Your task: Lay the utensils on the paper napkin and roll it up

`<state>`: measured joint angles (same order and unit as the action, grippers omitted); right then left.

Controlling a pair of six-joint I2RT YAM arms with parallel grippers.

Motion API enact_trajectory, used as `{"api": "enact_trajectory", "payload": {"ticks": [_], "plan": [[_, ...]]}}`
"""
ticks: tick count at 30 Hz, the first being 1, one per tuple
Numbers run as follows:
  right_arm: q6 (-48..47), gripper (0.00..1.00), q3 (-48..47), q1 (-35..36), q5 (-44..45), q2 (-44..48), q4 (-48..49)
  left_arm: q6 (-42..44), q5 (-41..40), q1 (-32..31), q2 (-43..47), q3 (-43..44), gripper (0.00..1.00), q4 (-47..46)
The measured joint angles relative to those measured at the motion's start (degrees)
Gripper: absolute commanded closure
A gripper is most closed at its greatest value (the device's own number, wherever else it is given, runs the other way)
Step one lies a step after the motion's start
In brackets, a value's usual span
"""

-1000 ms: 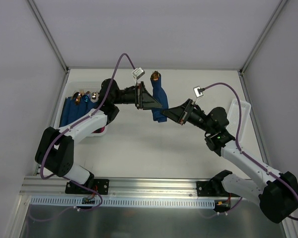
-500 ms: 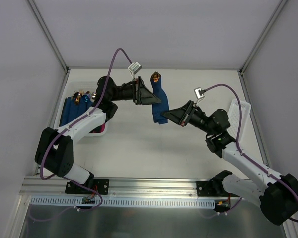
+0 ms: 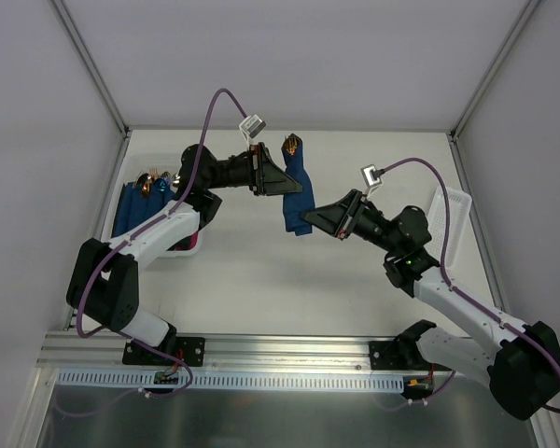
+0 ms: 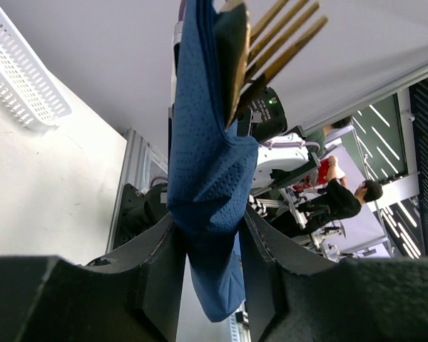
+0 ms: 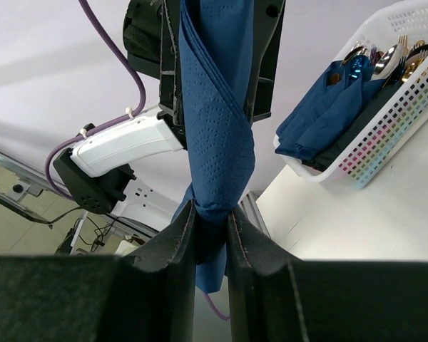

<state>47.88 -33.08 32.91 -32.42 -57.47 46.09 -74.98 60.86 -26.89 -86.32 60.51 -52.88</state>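
The paper napkin [image 3: 297, 191] is rolled into a dark blue bundle and held in the air over the table's far middle. The utensils [image 3: 291, 143] are wrapped inside it, and only their coppery tips stick out of the top end. In the left wrist view the fork tines [image 4: 285, 35] stand out of the napkin [image 4: 207, 164]. My left gripper [image 3: 285, 182] comes in from the left and is shut on the roll's middle, both jaws touching it [image 4: 210, 235]. From the right, my right gripper [image 3: 308, 217] is shut on the roll's lower end [image 5: 210, 221].
A white basket [image 3: 121, 191] at the far left holds several dark blue rolls with metallic cutlery heads; it also shows as a basket [image 5: 385, 121] in the right wrist view. Another white basket [image 3: 451, 224] stands at the right edge.
The left gripper's jaws have narrowed onto the roll. The right gripper has shifted slightly left with the roll's lower end.
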Motion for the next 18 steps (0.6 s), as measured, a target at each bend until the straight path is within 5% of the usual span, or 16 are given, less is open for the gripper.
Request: {"api": "enact_trajectory", "payload": {"ticks": [4,9,12,18], "plan": [[0.0,1.0,0.0,0.9,0.0,-0.8,0.7,-0.7,0.0,0.0,-0.4,0.0,0.72,-0.4],[0.1,1.0,0.0,1.0,0.0,-1.0,0.8,-1.0,0.0,0.0,-0.6,0.0,0.97,-0.7],[0.0,1.0,0.0,1.0,0.1,-1.0,0.7,-1.1,0.0,0.0,-0.6,0.0,1.0,-0.9],[-3.8,0.49,-2.3,0.9,1.5,0.9,-8.0,0.0,-0.1,0.4,-0.7,0.0,1.0,0.6]]}}
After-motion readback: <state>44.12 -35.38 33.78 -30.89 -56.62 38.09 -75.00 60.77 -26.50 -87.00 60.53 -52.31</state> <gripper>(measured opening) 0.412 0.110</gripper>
